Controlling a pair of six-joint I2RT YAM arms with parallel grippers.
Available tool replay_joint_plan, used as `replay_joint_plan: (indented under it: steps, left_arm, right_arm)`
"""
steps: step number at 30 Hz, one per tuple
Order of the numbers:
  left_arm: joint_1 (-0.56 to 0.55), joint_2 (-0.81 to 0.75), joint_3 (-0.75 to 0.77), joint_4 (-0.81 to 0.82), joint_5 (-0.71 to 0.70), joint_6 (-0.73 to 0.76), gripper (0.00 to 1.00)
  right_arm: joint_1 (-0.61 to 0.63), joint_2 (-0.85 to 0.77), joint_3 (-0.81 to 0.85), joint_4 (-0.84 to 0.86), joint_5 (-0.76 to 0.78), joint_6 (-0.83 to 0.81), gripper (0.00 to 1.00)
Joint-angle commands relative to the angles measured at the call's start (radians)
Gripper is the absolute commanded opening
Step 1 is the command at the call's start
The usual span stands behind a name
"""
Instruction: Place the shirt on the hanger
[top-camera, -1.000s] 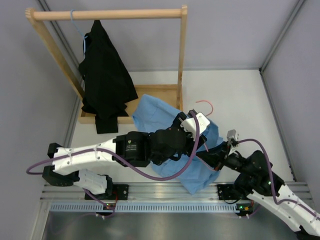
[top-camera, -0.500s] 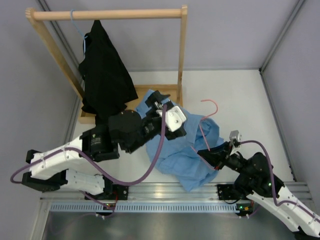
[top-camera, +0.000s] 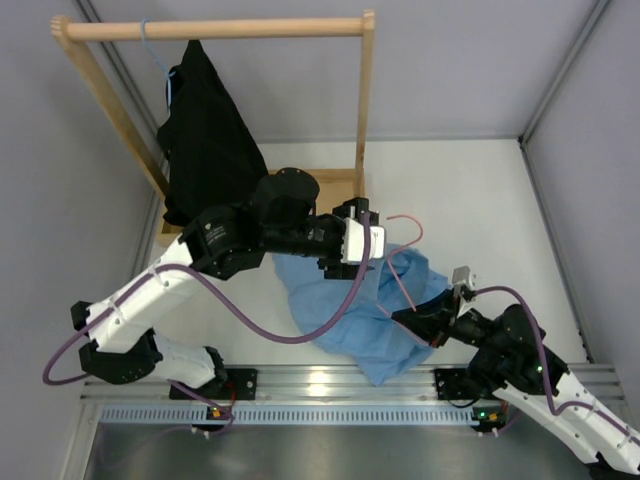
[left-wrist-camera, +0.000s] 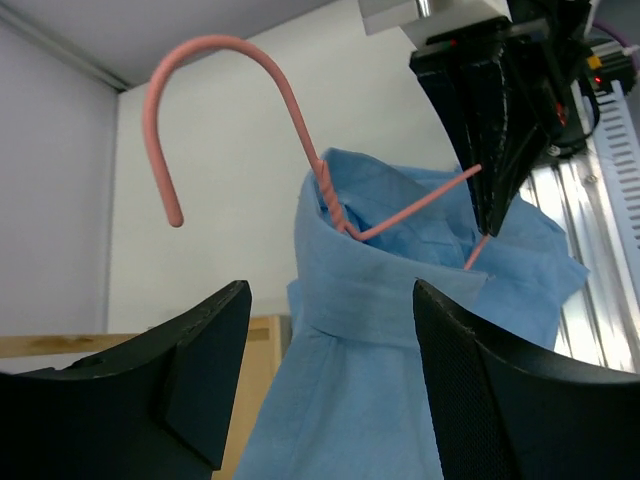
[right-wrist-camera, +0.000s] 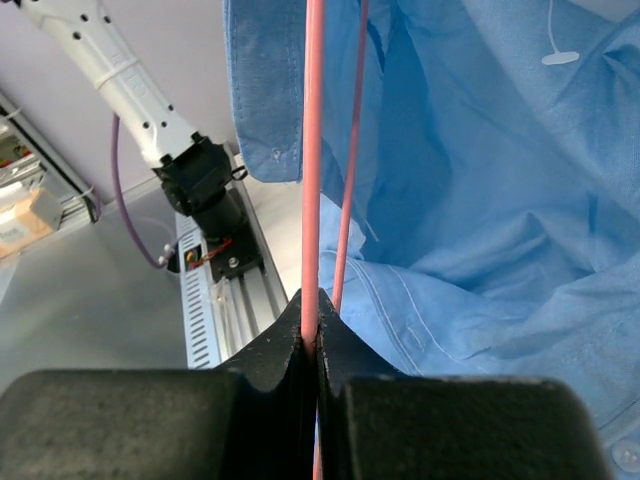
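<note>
Since a second ago our left gripper (left-wrist-camera: 330, 292) has swung from over the shirt (top-camera: 350, 320) to its collar end, fingers spread, holding nothing. Our right gripper (right-wrist-camera: 317, 312) pinches the pink hanger (right-wrist-camera: 313, 150), threaded through the collar; the shirt trails onto the worktop (top-camera: 480, 200).

Pink hanger (top-camera: 408, 217), blue hanger (top-camera: 152, 50): two. Shirt (top-camera: 350, 325), black garment (top-camera: 210, 150), rack (top-camera: 220, 29): one each.
</note>
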Motion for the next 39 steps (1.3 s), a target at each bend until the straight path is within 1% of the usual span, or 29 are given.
replay_joint_plan:
  steps: [1, 4, 5, 8, 9, 12, 18, 23, 27, 34, 36, 37, 39]
  left_arm:
    - [0.041, 0.007, 0.052, -0.115, 0.206, 0.007, 0.70]
    - [0.078, 0.056, 0.102, -0.182, 0.251, 0.001, 0.65]
    - [0.081, 0.070, 0.116, -0.240, 0.259, 0.002, 0.63]
    - [0.086, 0.107, 0.135, -0.294, 0.256, -0.002, 0.59]
    - [0.087, 0.106, 0.129, -0.293, 0.263, -0.002, 0.56]
    - [0.096, 0.113, 0.127, -0.295, 0.301, -0.015, 0.54]
    - [0.104, 0.132, 0.124, -0.321, 0.318, -0.031, 0.54]
    - [0.118, 0.113, 0.110, -0.321, 0.349, -0.039, 0.50]
    - [0.124, 0.113, 0.110, -0.321, 0.380, -0.044, 0.50]
    - [0.124, 0.133, 0.092, -0.325, 0.386, -0.056, 0.55]
    - [0.124, 0.133, 0.086, -0.327, 0.387, -0.061, 0.52]
    - [0.124, 0.133, 0.087, -0.328, 0.395, -0.061, 0.46]
    - [0.126, 0.135, 0.089, -0.330, 0.398, -0.067, 0.44]
  right_arm:
    - [-0.006, -0.127, 0.004, 0.067, -0.075, -0.029, 0.00]
    - [-0.006, -0.127, 0.002, 0.075, -0.089, -0.031, 0.00]
    - [-0.006, -0.127, -0.001, 0.079, -0.108, -0.032, 0.00]
    - [-0.006, -0.127, -0.006, 0.098, -0.138, -0.032, 0.00]
    - [-0.006, -0.127, -0.006, 0.099, -0.143, -0.032, 0.00]
    - [-0.006, -0.126, -0.006, 0.112, -0.164, -0.032, 0.00]
    - [-0.006, -0.127, 0.010, 0.110, -0.187, -0.040, 0.00]
    - [-0.006, -0.127, 0.005, 0.118, -0.207, -0.042, 0.00]
    - [-0.006, -0.121, 0.002, 0.135, -0.230, -0.035, 0.00]
    - [-0.006, -0.113, 0.030, 0.132, -0.240, -0.054, 0.00]
    - [-0.006, -0.112, 0.031, 0.138, -0.249, -0.054, 0.00]
    - [-0.006, -0.106, 0.031, 0.142, -0.253, -0.054, 0.00]
    - [-0.004, -0.101, 0.033, 0.148, -0.255, -0.055, 0.00]
